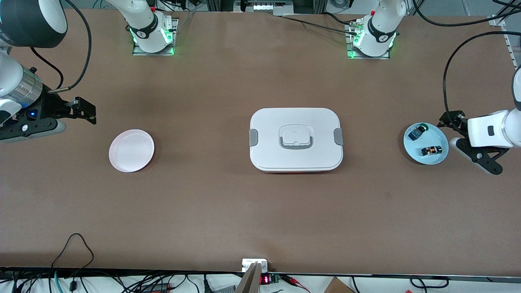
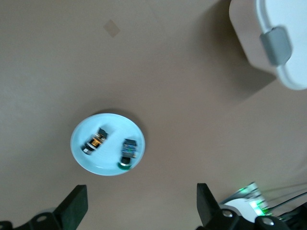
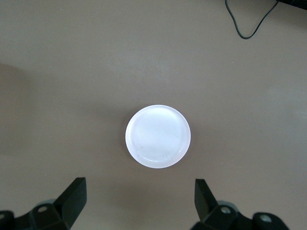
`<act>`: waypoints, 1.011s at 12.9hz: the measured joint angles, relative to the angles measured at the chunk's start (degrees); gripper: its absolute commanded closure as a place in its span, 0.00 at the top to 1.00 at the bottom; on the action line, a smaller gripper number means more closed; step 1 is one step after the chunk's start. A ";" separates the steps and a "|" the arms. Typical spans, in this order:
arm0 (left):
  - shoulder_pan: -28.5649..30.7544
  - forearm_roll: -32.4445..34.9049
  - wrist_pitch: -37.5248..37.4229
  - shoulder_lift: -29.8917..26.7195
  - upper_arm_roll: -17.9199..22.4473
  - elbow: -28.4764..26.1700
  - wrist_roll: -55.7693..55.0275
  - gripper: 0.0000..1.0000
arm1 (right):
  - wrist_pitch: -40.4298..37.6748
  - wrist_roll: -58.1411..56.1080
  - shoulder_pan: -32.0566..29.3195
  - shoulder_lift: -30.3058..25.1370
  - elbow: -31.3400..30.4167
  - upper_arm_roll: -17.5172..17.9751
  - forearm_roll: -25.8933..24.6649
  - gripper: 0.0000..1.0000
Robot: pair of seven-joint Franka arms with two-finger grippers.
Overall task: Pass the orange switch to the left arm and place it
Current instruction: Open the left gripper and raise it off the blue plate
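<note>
On the brown bench (image 1: pixel 228 211), the white box (image 1: pixel 296 139) is seen lying flat at the middle, its grey side clips and recessed grey lid handle facing up. Toward the left arm's end of the bench a pale blue plate (image 1: pixel 425 143) is set, and the orange switch (image 1: pixel 431 150) is found lying in it, in the part of the plate nearer the front camera. A small blue-and-black component with a green cap (image 1: pixel 417 132) is also held by that plate, just beside the switch but apart from it and farther from the front camera. Both pieces are shown again in the left wrist view, the orange switch (image 2: pixel 95 140) beside the green-capped piece (image 2: pixel 128 152).

The left tool (image 1: pixel 468 140) is held just outside the blue plate's rim, with its fingers (image 2: pixel 76 207) spread wide apart and nothing between them. The right tool (image 1: pixel 83 110) is held over bare bench near a white plate (image 1: pixel 131 150) at the right arm's end; its fingers (image 3: pixel 74 199) are likewise parted and empty.
</note>
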 measured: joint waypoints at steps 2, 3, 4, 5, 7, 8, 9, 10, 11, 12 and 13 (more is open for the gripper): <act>-0.11 0.00 -1.88 -0.29 -2.73 1.44 -8.50 1.00 | 0.00 0.00 0.00 0.00 0.01 0.00 0.00 1.00; -0.26 0.00 -2.31 -0.35 -3.29 1.94 -11.39 1.00 | 0.00 0.00 0.00 0.00 0.02 0.00 0.00 1.00; -0.44 0.00 -2.38 -0.34 -3.49 2.46 -13.33 1.00 | 0.00 0.00 0.00 0.00 0.02 0.00 0.00 1.00; -0.70 0.00 -2.38 -0.34 -3.50 3.02 -14.66 1.00 | 0.00 0.00 0.00 0.00 0.03 0.00 0.00 1.00; -1.29 0.00 -2.38 -0.33 -3.50 4.28 -17.89 1.00 | 0.00 0.00 0.00 0.00 0.03 0.00 0.00 1.00; -1.51 0.00 -2.38 -0.34 -3.50 4.82 -20.31 1.00 | 0.00 0.00 0.00 0.00 0.04 0.00 0.00 1.00; -1.66 0.00 -2.38 -0.33 -3.49 5.27 -23.38 1.00 | 0.00 0.00 -0.01 0.00 0.05 0.00 0.00 1.00; -1.72 0.00 -2.38 -0.32 -3.49 5.62 -26.69 1.00 | 0.00 0.00 -0.01 0.00 0.05 0.00 0.00 1.00; -1.73 0.00 -2.38 -0.30 -3.46 5.90 -30.20 1.00 | 0.00 0.00 -0.01 0.00 0.05 0.00 0.00 1.00; -1.74 0.00 -2.05 -0.28 -3.32 6.01 -32.68 1.00 | 0.00 0.00 -0.02 0.00 0.06 0.00 0.00 1.00; -1.89 0.00 -0.73 -0.27 -2.98 6.01 -33.92 1.00 | 0.00 0.00 -0.06 0.00 0.05 0.00 0.00 1.00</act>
